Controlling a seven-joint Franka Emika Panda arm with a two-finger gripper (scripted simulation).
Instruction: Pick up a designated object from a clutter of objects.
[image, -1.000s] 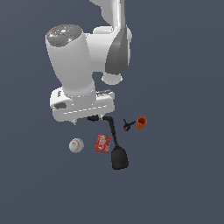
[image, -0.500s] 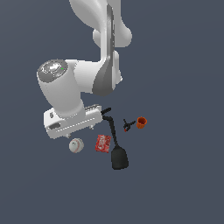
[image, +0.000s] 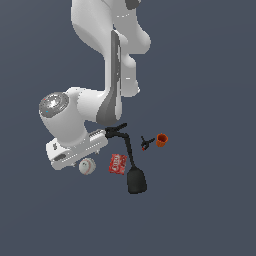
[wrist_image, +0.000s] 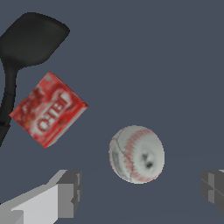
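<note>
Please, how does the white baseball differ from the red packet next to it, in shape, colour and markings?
The baseball is round, while the red packet is a flat, boxy shape with corners. The baseball is white with thin red stitching; the packet is red with white lettering. In the wrist view the baseball sits between the open gripper fingers, and the packet lies off to one side. Both are similar in size.

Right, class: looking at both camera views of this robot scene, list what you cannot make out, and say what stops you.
- Gripper: hidden behind the arm in the exterior view.
- Baseball: its upper edge is covered by the arm in the exterior view.
- Clamps: too small in the exterior view to show detail; absent from the wrist view.
- Spatula: its handle is cut off by the wrist view's edge.
- Red packet: its lettering is too blurred to read.
</note>
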